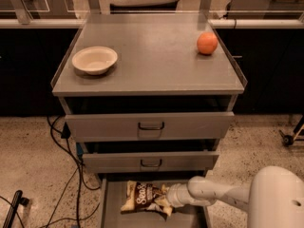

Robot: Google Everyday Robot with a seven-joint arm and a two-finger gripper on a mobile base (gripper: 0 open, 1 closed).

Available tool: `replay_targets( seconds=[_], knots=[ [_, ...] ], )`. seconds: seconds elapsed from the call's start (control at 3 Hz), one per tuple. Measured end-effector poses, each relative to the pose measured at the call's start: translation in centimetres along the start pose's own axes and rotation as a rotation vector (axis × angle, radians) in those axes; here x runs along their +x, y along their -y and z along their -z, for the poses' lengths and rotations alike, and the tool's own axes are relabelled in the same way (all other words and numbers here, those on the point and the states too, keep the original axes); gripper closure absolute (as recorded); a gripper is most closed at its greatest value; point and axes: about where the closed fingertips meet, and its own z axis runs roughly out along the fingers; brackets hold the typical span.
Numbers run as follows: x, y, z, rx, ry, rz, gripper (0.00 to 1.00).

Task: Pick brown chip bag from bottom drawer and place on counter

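Note:
The brown chip bag [142, 196] is held just above the floor of the open bottom drawer [110, 208], its white lettering facing up. My gripper [164, 202] reaches in from the right on a white arm and sits at the bag's right end, touching it. The counter [156, 56] is the flat grey top of the cabinet, well above the gripper.
A cream bowl [94, 59] sits at the counter's left and an orange [207, 42] at its back right. Two upper drawers with dark handles [151, 126] are slightly pulled out above the bottom one. Black cables [66, 175] trail on the speckled floor to the left.

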Motion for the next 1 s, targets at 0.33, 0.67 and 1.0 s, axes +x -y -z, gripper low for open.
replay_targets(
  seconds=[0.33,0.67,1.0],
  knots=[
    [-2.5,-1.2,3.2,-0.006,0.024,0.036,1.00],
    [-3.6,-3.1,6.0,-0.016,0.024,0.073,1.00],
    [-4.7,-4.6,9.3,-0.011,0.024,0.100,1.00]
  ],
)
